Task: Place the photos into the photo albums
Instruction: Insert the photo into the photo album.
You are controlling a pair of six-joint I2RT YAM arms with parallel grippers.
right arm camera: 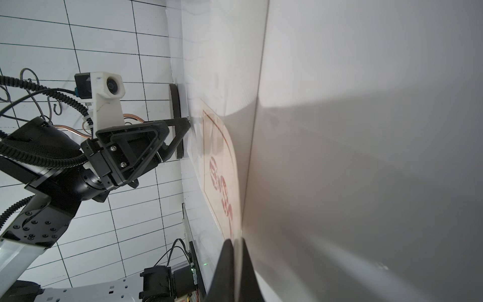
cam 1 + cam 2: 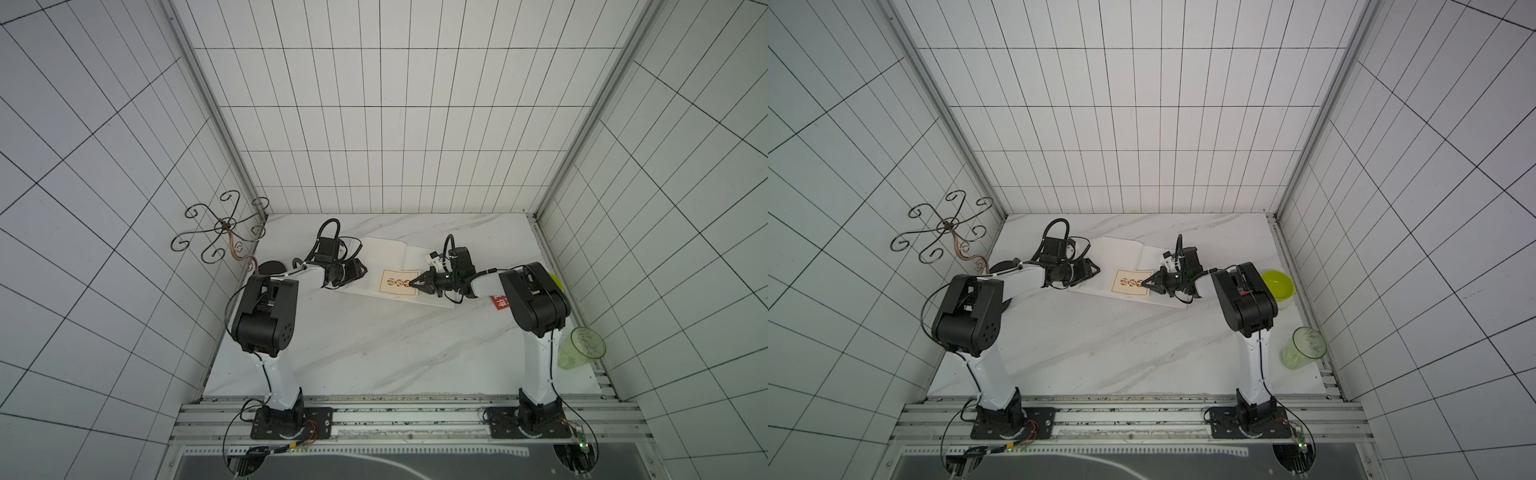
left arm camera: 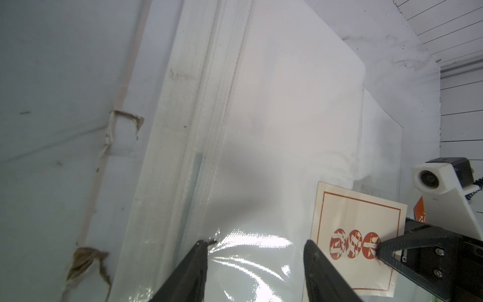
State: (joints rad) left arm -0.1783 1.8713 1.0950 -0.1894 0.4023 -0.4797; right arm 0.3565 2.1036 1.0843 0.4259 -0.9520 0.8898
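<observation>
Right pincer [image 1: 234, 241] (closed), tip touching cream photo [image 2: 399, 283], on open album [image 2: 380, 253]

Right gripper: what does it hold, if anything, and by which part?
The right gripper is shut on the cream card, pinching the middle of the edge that faces this arm, over the open album.

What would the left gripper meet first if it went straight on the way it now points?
Probably the glossy open page of the album: the left gripper, fingers open, points down at it. The cream card and the right gripper lie off to one side. Depth is uncertain.
</observation>
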